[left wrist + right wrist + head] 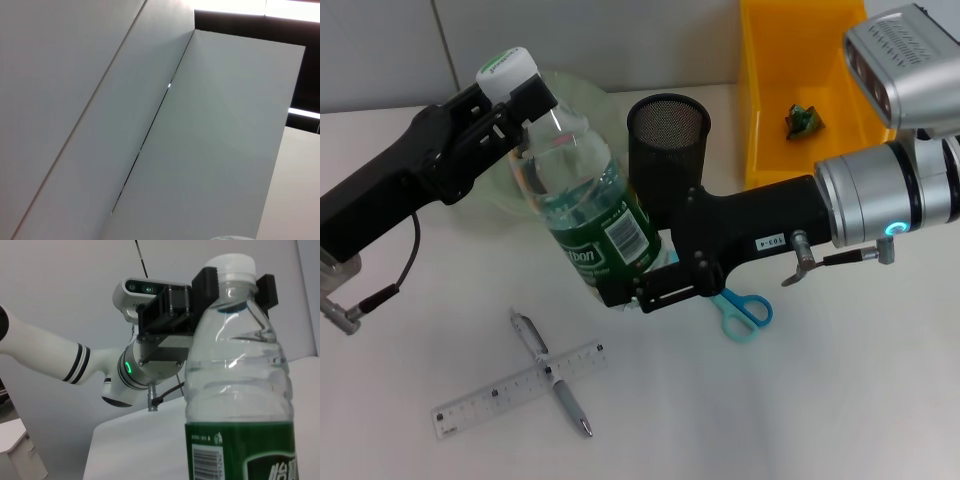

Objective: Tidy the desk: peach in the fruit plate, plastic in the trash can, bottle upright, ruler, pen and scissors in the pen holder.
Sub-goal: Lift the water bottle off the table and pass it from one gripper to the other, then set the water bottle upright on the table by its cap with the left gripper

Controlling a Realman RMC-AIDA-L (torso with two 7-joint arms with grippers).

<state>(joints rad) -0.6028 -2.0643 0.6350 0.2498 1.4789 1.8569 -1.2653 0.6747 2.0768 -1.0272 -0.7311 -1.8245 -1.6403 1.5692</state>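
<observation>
A clear bottle (582, 195) with a green label and white cap hangs tilted above the table, cap toward the back left. My left gripper (512, 92) is shut on its cap and neck. My right gripper (625, 288) is shut around its base. In the right wrist view the bottle (235, 390) fills the front, with the left gripper (232, 282) clamped on the cap. The black mesh pen holder (667, 135) stands just behind. Blue-handled scissors (745, 312) lie under my right arm. A pen (552, 372) lies across a clear ruler (520, 390). Green plastic (803, 120) lies in the yellow trash can (752, 120). No peach shows.
A pale green fruit plate (582, 92) sits behind the bottle, mostly covered by it and my left arm. The left wrist view shows grey wall panels, ceiling lights and a sliver of the white cap. The white table runs open to the front right.
</observation>
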